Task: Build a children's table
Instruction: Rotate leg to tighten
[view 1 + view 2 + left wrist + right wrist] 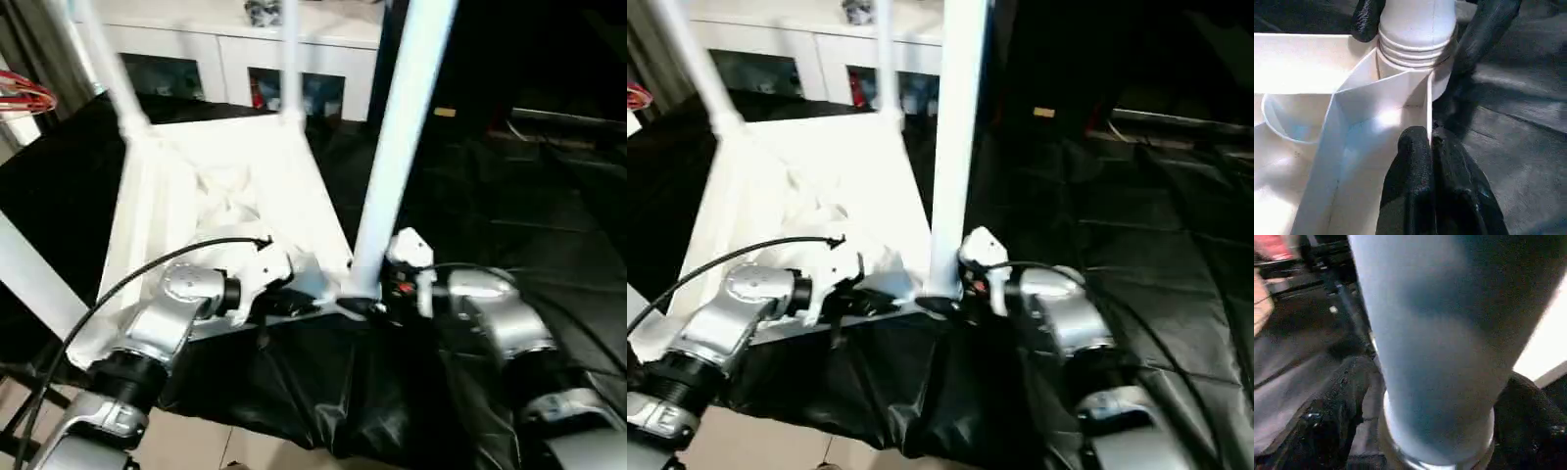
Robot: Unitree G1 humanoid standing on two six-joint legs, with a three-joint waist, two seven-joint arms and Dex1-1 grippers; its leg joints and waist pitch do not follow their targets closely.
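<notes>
A black, creased plastic sheet (509, 225) covers the work surface, and on it, toward the left and reaching the near edge, lies the white plastic rectangular children's tabletop (157, 206), turned upside down so its ribbed underside faces up. Beyond the far edge stands a white cabinet with glass doors (225, 59). Four long white tapered tube legs rise from the upturned tabletop's round corner sockets: one at the far left corner (108, 59), one at the far right corner (290, 59), one at the near left corner, and the thickest-looking, nearest one at the near right corner (397, 147). The right claw (1435, 29) is spread around the base of that near right leg, one black finger (1486, 29) on each side of the ribbed collar, close against it. The left claw (1432, 147) is pressed together on a thin upright rib of the underside just beside that corner socket (1415, 73).
</notes>
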